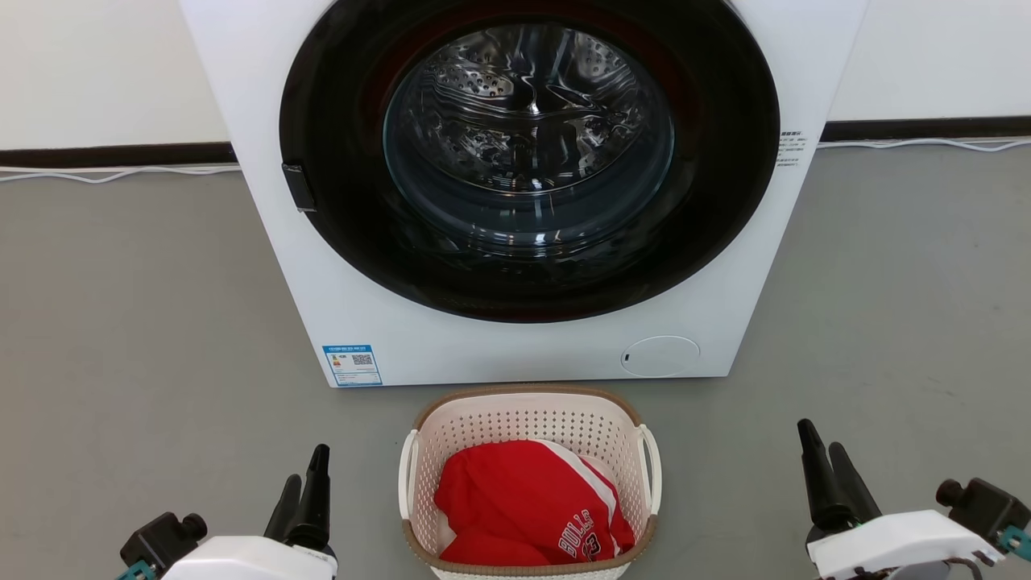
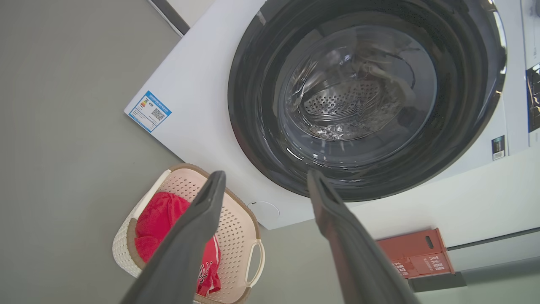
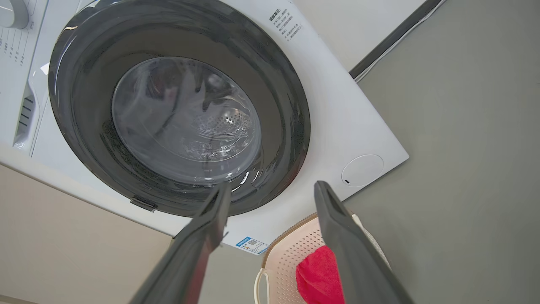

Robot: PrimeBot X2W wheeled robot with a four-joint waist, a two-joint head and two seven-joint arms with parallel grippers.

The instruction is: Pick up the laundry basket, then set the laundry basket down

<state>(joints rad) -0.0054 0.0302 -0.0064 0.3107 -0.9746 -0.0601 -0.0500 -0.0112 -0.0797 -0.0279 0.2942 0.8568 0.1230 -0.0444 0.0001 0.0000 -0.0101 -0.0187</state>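
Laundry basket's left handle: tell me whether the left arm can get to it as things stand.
Probably yes: the left gripper is open beside the laundry basket, with bare floor between it and that handle.

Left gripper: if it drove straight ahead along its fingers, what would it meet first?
Probably the washer, near its dark door's lower rim; the left gripper points past the laundry basket, which lies aside. Depth is uncertain.

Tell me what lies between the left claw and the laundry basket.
Just grey floor, as the head view shows; the left claw stands apart from the laundry basket.
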